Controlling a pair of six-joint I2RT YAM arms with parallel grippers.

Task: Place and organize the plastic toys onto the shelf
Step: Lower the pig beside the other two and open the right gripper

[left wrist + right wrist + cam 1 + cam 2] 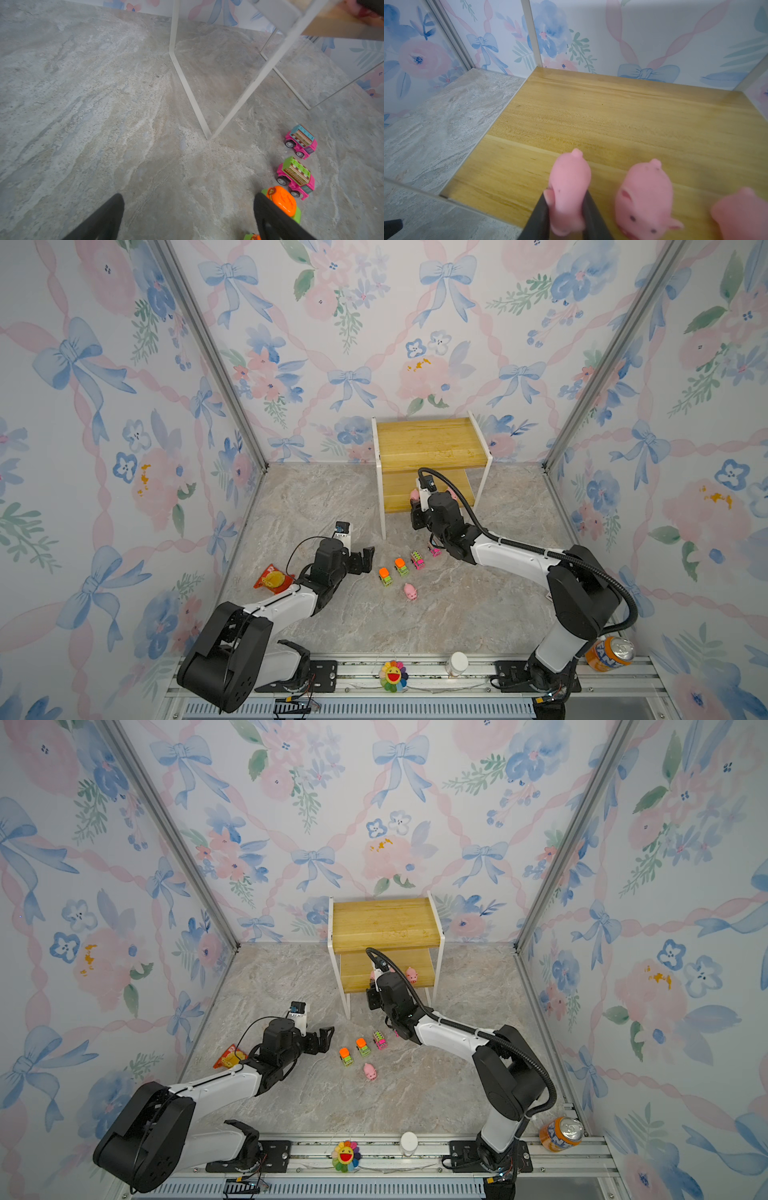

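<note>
In both top views I am holding my left tool [363,559] spread over the tabletop [457,614], the row of cars [401,566] just past its tips. In the left wrist view an orange-topped car [282,200] is lying beside one finger [270,218]. In the right wrist view my right tool [566,216] is pinching a pink pig [569,187] over the lower board of the shelf [612,116], two pigs [645,199] beside it.

A grey marbled desk [457,622] sits between walls [332,344] papered with blue bows and pink flowers. An orange-red snack packet [272,578] lies near its left edge. On the front metal rail [432,674] sit a rainbow smiling flower [392,675], a white-capped container [457,663] and a tipped orange soda can [611,653].
</note>
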